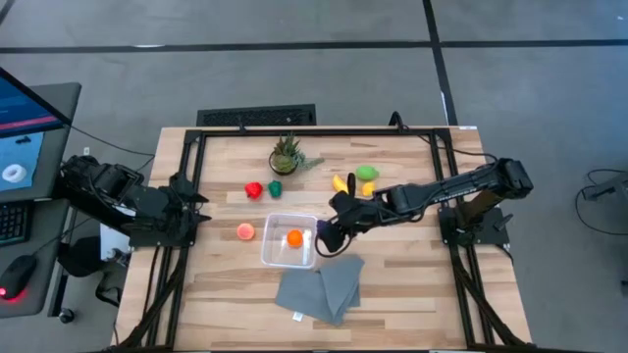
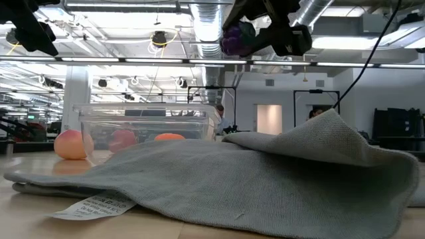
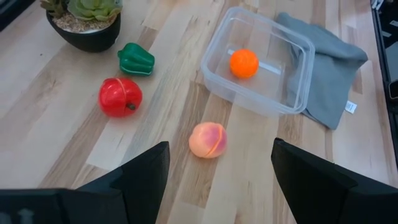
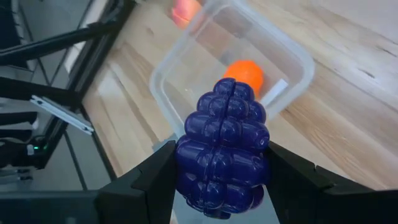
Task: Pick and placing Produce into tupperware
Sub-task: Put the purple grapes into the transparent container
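Wooden table [image 1: 392, 284] with black frame. Right gripper [image 4: 221, 186] clamped on purple grape bunch [image 4: 222, 146], raised. Just below and ahead, clear tupperware [image 4: 180, 62] holding orange fruit [image 4: 244, 73]. Beyond it, peach [image 4: 185, 9]. Far off, left gripper [image 3: 217, 177] parted, empty.

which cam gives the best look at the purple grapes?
Right wrist view: the purple grapes are large in mid-frame, clamped between the right gripper fingers above the container. Low view shows them small at the top. High view shows only a purple sliver. Left wrist view shows none.
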Robot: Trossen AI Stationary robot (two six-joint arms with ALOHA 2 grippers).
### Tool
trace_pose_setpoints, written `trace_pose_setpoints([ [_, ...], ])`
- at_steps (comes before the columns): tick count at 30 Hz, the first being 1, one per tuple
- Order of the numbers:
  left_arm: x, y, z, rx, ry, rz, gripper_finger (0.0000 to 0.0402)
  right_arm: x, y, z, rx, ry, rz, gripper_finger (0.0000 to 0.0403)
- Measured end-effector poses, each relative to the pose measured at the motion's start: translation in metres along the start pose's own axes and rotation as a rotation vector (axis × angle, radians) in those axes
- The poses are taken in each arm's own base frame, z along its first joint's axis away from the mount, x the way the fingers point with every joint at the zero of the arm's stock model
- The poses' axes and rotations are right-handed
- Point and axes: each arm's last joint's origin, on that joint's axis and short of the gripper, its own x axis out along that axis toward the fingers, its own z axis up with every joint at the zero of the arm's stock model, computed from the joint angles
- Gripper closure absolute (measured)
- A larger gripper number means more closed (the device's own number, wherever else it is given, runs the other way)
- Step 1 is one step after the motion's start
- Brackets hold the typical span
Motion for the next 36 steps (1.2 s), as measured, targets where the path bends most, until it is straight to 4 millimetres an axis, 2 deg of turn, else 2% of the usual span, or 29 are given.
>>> trace_pose_setpoints([
  [13,0.0,0.001,0.001,0.0,-0.021,0.025,0.0132,0.001,0.004,0.004,-0.039,-0.065,0.027,0.0172],
  [23,0.0,0.001,0.001,0.0,-0.022,0.026,0.0132,0.042,0.006,0.002,-0.053,-0.069,0.067,0.0172],
  [30,0.0,0.001,0.001,0.0,-0.022,0.026,0.0132,0.055,0.003,0.004,-0.051,-0.082,0.066,0.0172],
  [36,0.0,0.001,0.001,0.003,-0.033,0.039,0.0132,0.067,0.004,0.015,-0.049,-0.153,0.133,0.0172],
])
